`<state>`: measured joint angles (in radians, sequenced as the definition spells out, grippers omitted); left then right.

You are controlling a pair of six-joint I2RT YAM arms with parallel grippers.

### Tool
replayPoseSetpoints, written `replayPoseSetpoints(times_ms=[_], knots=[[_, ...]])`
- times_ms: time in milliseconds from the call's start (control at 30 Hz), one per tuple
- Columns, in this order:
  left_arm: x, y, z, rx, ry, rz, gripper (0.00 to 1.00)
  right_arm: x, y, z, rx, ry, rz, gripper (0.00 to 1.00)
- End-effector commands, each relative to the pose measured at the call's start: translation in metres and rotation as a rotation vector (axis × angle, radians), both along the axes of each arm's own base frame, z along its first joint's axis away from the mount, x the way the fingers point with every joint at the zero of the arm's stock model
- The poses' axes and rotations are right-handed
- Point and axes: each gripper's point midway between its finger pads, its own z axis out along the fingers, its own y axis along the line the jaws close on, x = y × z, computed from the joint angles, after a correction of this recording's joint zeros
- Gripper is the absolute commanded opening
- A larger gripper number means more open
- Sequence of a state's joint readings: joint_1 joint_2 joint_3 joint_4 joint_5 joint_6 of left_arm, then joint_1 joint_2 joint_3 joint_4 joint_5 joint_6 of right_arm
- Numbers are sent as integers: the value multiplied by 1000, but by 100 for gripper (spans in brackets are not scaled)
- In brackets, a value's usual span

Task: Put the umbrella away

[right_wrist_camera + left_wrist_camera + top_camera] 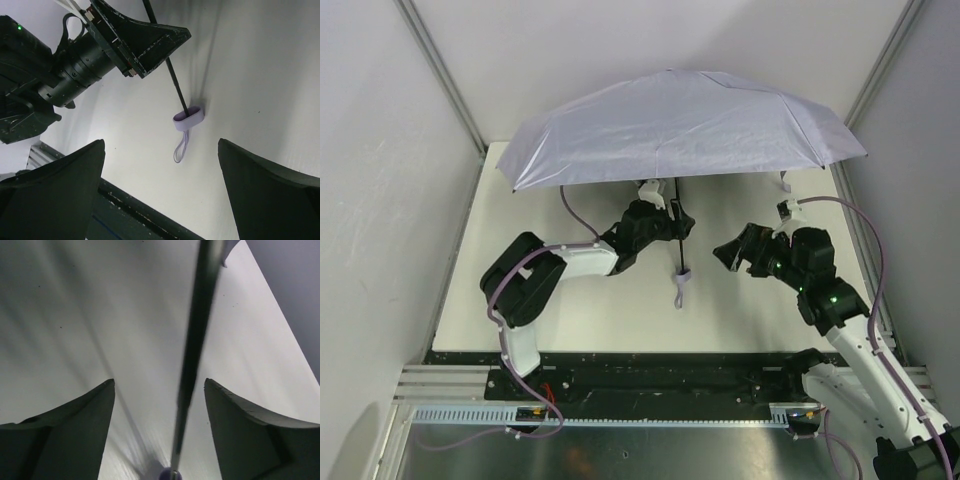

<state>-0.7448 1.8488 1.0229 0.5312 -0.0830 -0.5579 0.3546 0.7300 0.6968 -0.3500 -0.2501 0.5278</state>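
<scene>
The umbrella is open. Its pale lavender-grey canopy (680, 125) spreads over the back of the table. Its thin black shaft (678, 235) runs down to the small pale handle (682, 275), which rests on the table with its wrist loop (678, 296). My left gripper (672, 222) is open with its fingers on either side of the shaft. In the left wrist view the shaft (192, 360) runs between the spread fingers, nearer the right one, without touching. My right gripper (728, 250) is open and empty, to the right of the handle (188, 117) and facing it.
The white table (590, 300) has a black front rail (650, 362) at its near edge. White walls with metal posts (440, 70) close in the back and sides. The canopy overhangs the back half of the table.
</scene>
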Motion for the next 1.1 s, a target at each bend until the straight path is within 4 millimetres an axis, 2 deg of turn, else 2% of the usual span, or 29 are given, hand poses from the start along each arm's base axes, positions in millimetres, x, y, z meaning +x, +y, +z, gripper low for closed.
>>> replayPoseSetpoints(times_ms=[0,200,267,333,533,633,733,800,933,1067], knots=[[15,-16,35,-83,-82,-65,72,10,-5,20,46,-58,-76,99],[10,-28,50,-84,-130,-155,32,20,7,44,183,-83,-74,99],[4,-29,60,-88,-150,-184,13,22,14,54,224,-94,-48,99],[-8,-26,72,-99,-166,-219,3,23,18,59,239,-97,-26,99],[-66,-11,118,-201,-173,-365,0,24,15,68,246,-110,-34,99],[-100,-8,134,-270,-138,-441,0,30,21,87,300,-129,-38,97],[-131,-5,147,-331,-95,-488,0,40,35,112,351,-151,-43,92],[-141,-2,149,-356,-56,-467,0,50,45,134,357,-197,-61,90],[-152,5,148,-328,-26,-368,0,73,53,159,309,-242,-173,88],[-153,17,149,-249,-42,-243,0,90,69,180,275,-290,-190,86]])
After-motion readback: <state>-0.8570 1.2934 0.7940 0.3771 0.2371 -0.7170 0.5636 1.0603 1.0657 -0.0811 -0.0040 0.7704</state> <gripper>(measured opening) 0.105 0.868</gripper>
